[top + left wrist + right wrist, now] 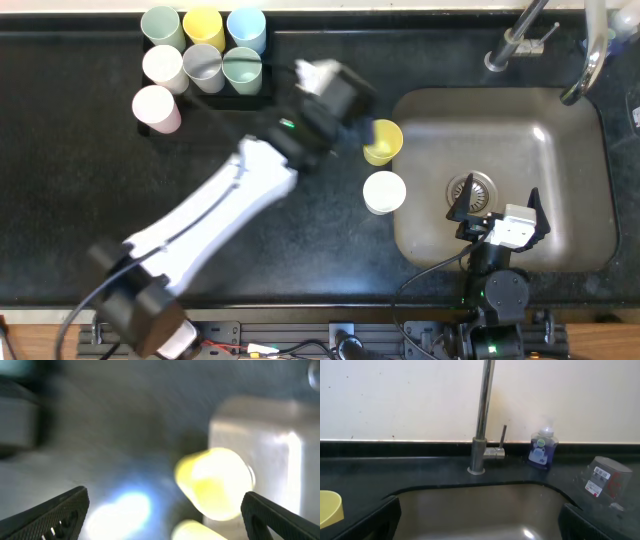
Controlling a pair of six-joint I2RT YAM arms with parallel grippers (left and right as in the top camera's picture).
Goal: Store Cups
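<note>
A yellow cup (pixel 382 141) stands on the dark counter at the sink's left rim, and a white cup (pixel 384 192) stands just in front of it. My left gripper (pixel 358 110) hovers close to the yellow cup's far left side. In the left wrist view the yellow cup (pixel 215 482) lies ahead of the left gripper (pixel 165 520), which is open with nothing between its fingers. A black tray (pixel 262 95) at the back left holds several cups, with a pale pink cup (pixel 157 108) beside it. My right gripper (pixel 495 205) is open over the sink basin.
The steel sink (pixel 560 110) takes up the right side, with a faucet (pixel 482 415) and a blue soap bottle (pixel 542 450) behind it. A clear cup (pixel 605 480) lies on the counter to the right. The yellow cup's rim (pixel 330 507) shows at the basin's edge.
</note>
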